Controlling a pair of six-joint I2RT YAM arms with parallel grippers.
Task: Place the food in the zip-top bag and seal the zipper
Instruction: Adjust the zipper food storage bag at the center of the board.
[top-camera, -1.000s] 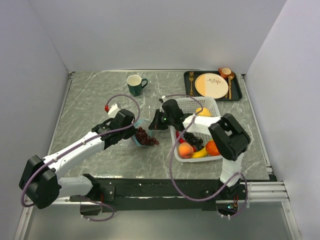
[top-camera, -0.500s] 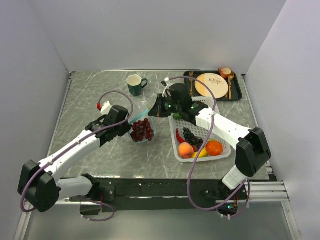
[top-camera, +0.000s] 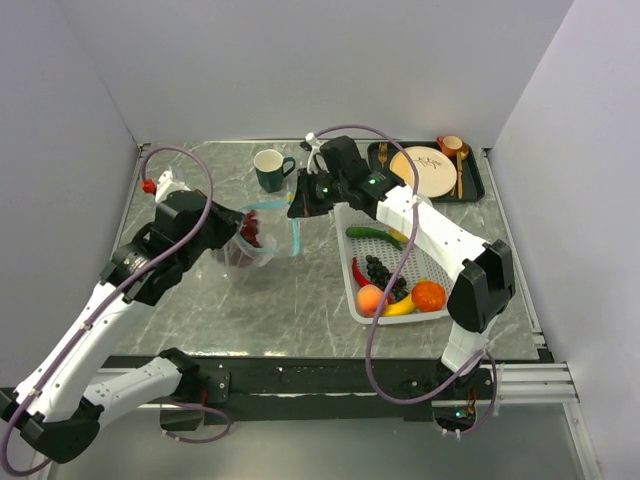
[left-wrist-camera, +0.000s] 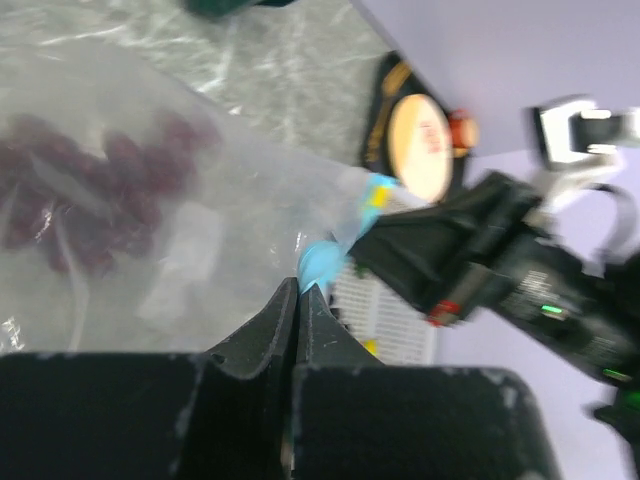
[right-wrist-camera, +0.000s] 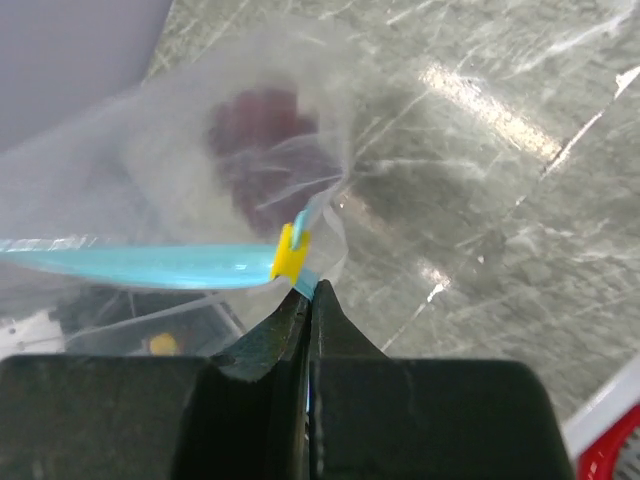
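Sealing step, by the look: clear thin plastic bag (top-camera: 248, 250) with dark purple grape bunch (right-wrist-camera: 262, 130) hangs over worktop (top-camera: 300, 300), left fingers (left-wrist-camera: 262, 325) and right fingers (right-wrist-camera: 280, 325) each clamped on teal zipper strip (right-wrist-camera: 140, 265) ends; next, draw yellow slider (right-wrist-camera: 288, 252) along, strip kept taut

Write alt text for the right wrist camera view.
The right pincer is shut on the end of the teal zipper, beside its yellow slider. The clear bag hangs beyond, grapes inside, over a marble table.
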